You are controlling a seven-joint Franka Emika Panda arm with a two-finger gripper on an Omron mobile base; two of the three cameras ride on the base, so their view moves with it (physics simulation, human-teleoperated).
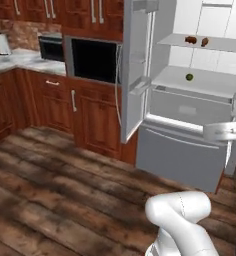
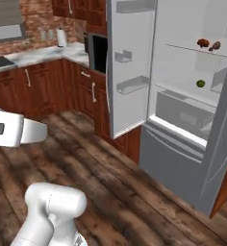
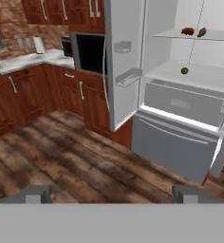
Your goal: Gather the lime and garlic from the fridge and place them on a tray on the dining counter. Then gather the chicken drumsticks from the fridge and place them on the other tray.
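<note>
Inside the open fridge (image 3: 180,102) sits the lime (image 3: 184,70); the released hand (image 3: 111,193) must reach it first.

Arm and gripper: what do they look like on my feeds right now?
The arm is glossy white with rounded, tube-like segments and a bulbous joint; no cables visible. The gripper shows two small grey, blocky fingertips. A small dark mark sits on a white segment in the right base view.

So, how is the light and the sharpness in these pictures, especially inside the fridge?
Left base view: the fridge interior is bright white, and the lime is small and soft-edged. Right base view: even light, the drumsticks are blurry dark blobs. Hand view: the wooden floor is coarse and smeared, with no strong glare.
</note>
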